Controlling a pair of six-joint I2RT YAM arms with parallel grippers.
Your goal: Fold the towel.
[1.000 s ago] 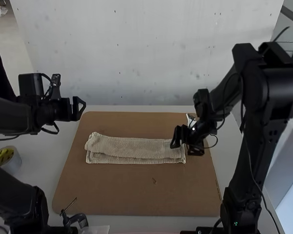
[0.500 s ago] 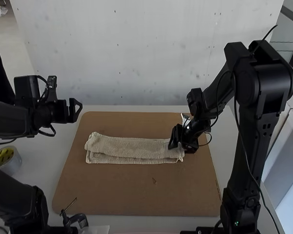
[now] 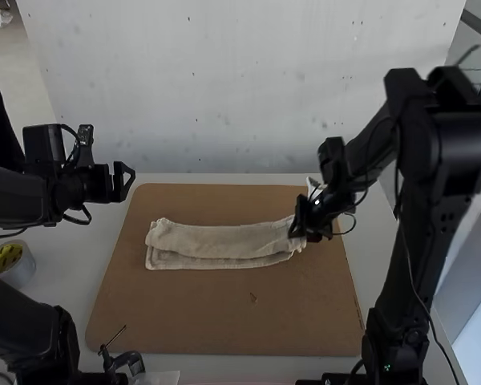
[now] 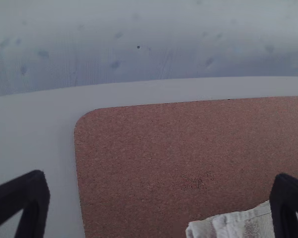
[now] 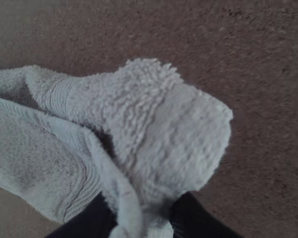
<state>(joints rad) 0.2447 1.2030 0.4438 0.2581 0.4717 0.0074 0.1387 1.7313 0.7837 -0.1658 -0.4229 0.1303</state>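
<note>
High view: towel (image 3: 216, 239) is folded in a long strip across the brown board (image 3: 192, 313), R gripper (image 3: 299, 227) at its right end, L gripper (image 3: 124, 181) hangs just left of the board's far-left corner.

L wrist view: fingers (image 4: 32, 198) wide apart, towel's left end nr one.

R wrist view: fingers clamped on towel, cloth bunched btwn em tbh.

From the brown board (image 3: 224, 321)'s centre, you have room to pass toward six o'clock; the right gripper (image 3: 298, 230) blocks two, and a black clamp (image 3: 127, 360) stands at eight.
</note>
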